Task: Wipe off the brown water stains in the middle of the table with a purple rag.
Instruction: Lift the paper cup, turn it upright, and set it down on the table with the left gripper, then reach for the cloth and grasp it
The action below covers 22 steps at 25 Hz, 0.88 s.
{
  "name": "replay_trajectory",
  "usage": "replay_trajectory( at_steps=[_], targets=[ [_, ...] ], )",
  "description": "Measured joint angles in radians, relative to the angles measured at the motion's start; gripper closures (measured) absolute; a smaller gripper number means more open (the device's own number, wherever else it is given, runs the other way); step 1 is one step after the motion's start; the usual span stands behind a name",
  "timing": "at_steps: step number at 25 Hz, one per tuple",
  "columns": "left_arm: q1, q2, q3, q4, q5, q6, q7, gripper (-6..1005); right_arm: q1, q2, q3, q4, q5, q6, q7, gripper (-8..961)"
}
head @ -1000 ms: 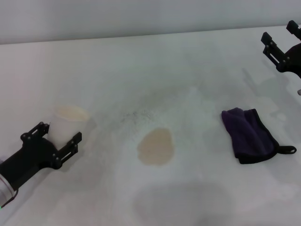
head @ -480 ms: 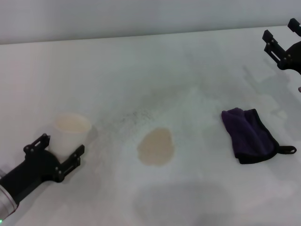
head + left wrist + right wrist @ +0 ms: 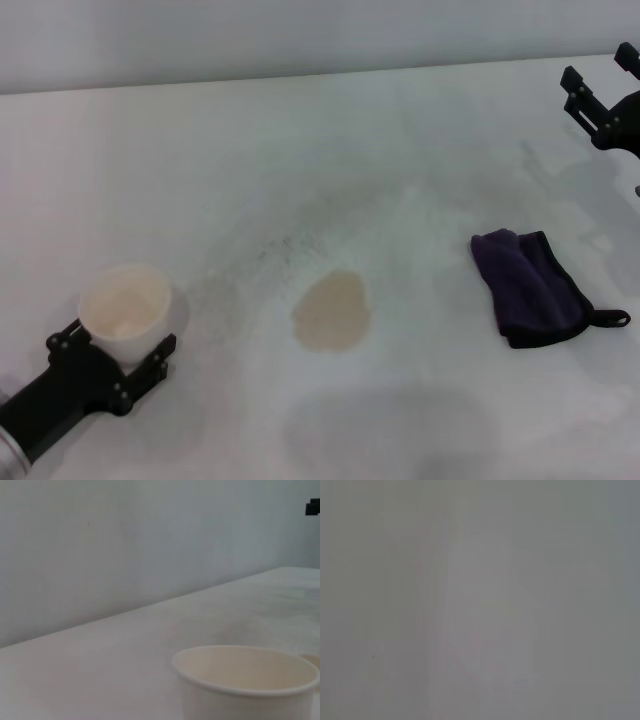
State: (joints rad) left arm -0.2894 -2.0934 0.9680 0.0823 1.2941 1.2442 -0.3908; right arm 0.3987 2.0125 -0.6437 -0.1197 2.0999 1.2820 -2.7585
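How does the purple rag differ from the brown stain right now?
The purple rag is dark, folded and raised with black edging and a loop; the brown water stains are one light tan, flat, roundish patch. The rag lies toward the robot's right, the stain mid-table. Both rest on the white table, untouched by either end effector.

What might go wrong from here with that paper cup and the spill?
The left end effector holds the paper cup upright near the table edge; a slip might tip it. The brown water stains remain unwiped, and the purple rag lies untouched, apart from the right end effector.
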Motion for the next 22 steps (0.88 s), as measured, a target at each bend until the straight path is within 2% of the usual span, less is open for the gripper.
replay_trajectory(
  at_steps=[6,16,22],
  targets=[
    [0.026,-0.002,-0.003,-0.010,-0.014,0.024,0.027,305,-0.007,0.001,-0.005,0.000,-0.002,0.000,-0.003,225],
    [0.029,-0.002,-0.001,-0.024,-0.031,0.032,0.071,260,-0.016,0.003,-0.007,0.010,-0.003,-0.001,-0.007,225],
    [0.036,-0.003,-0.003,-0.050,-0.045,0.053,0.155,174,-0.019,0.003,-0.007,0.012,-0.003,0.000,-0.007,224]
  ],
)
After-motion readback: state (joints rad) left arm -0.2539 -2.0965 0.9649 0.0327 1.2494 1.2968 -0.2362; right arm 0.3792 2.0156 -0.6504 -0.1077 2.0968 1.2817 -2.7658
